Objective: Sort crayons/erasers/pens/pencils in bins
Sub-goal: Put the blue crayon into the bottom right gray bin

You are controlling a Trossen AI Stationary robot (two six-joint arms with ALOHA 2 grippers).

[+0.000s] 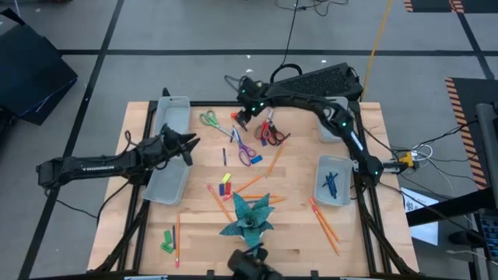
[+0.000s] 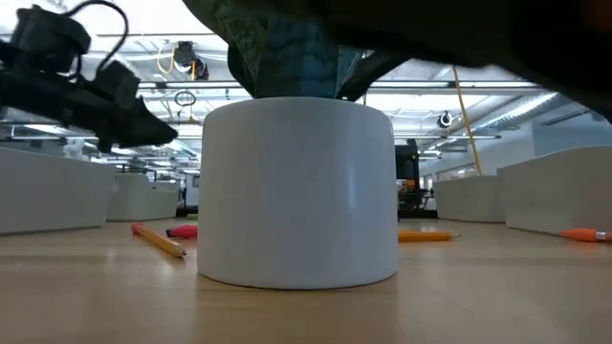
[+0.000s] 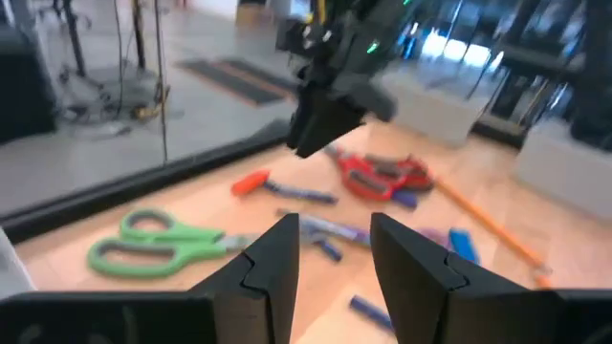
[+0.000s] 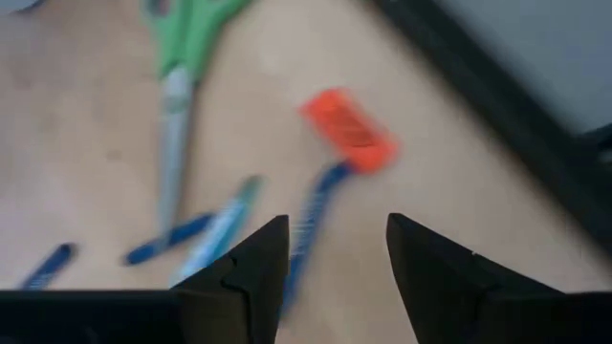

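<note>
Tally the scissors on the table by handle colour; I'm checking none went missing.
Green scissors: 1
Red scissors: 1
Black-and-red scissors: 1
Purple scissors: 1
Total: 4

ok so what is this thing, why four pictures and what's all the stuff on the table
It is a robot with two dark arms at a wooden table, each ending in a two-finger claw. The four pictures are one moment from four cameras: one overhead, one at table height (mostly blocked by a white pot), and one on each wrist.

The left claw hovers open over the bins on the left side. The right claw is open above an orange eraser and a blue pen, near the green scissors. Neither holds anything.

Scattered about are orange pencils, more pens, red scissors and a teal plant. One right-side bin already has pens in it.
</note>
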